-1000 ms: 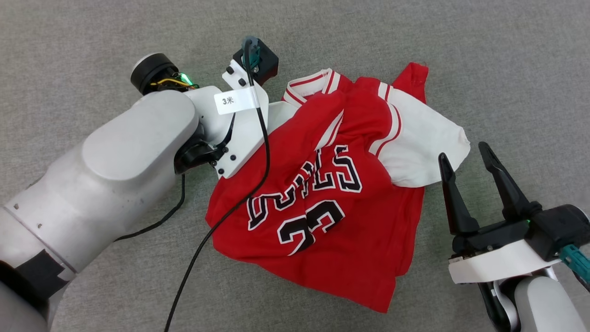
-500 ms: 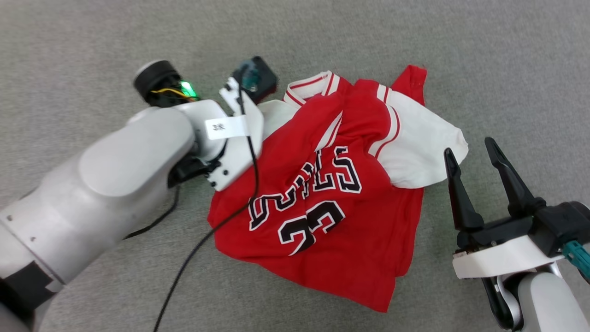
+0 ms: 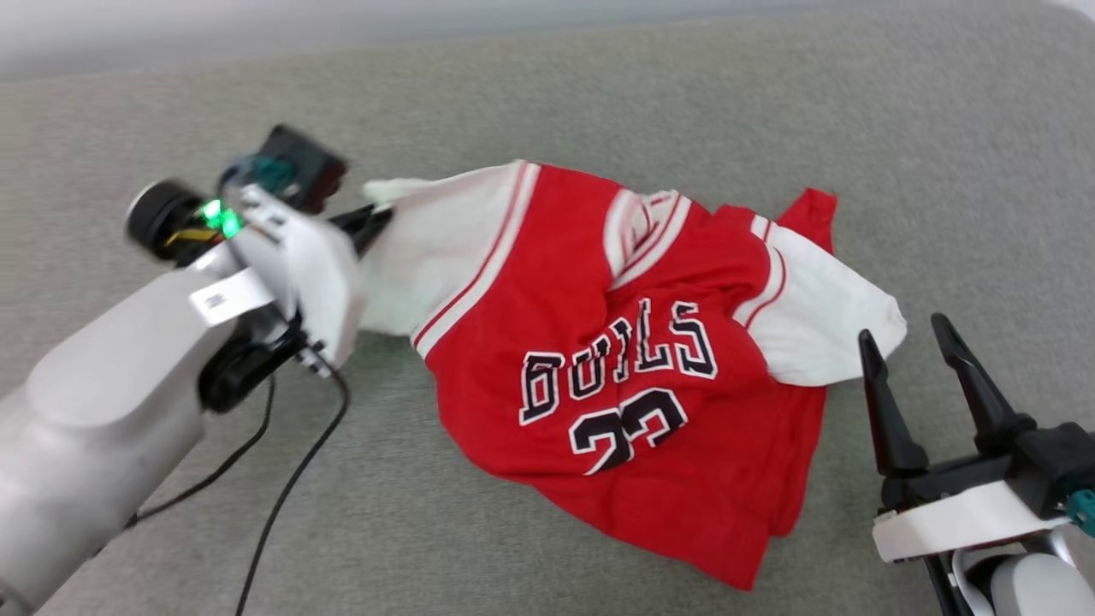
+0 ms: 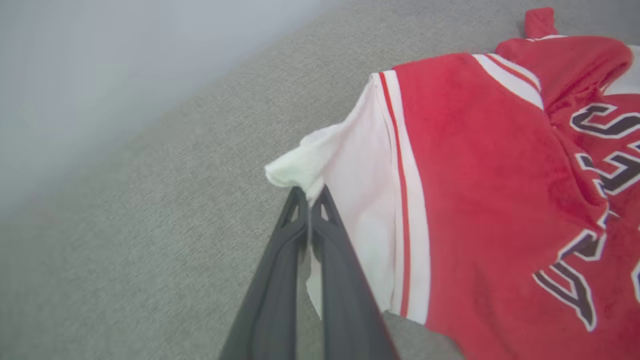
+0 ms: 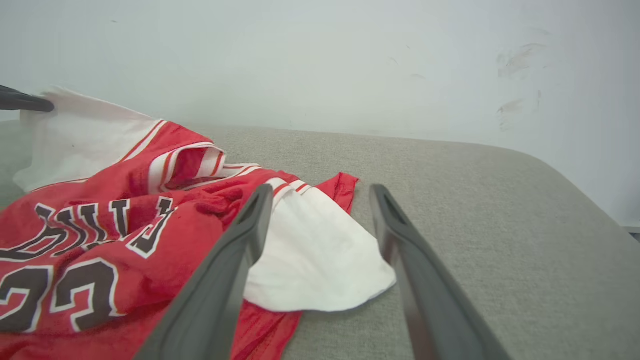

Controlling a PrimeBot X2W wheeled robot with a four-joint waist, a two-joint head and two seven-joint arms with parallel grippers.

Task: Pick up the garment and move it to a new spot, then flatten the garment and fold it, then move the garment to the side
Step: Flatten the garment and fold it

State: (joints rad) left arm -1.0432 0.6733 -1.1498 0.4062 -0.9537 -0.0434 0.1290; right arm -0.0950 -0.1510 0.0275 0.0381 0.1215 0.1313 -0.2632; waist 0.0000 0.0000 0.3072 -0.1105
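Left gripper (image 3: 376,224) has clamped onto the red jersey's (image 3: 616,342) white sleeve (image 3: 419,257) and drawn it out.

A second ago its fingers stood apart over the crumpled shirt. Now they are pinched on the sleeve hem at the upper left of the head view, the sleeve is stretched, and the chest print has opened up, so the pickup looks begun. The jersey lies mid-frame on the grey fabric surface (image 3: 599,103). The right gripper (image 3: 902,329) waits spread and empty at lower right, just beside the other sleeve. The print reads "BULLS" over a creased "23"; the forearm tag (image 3: 229,295) is too blurred to read.
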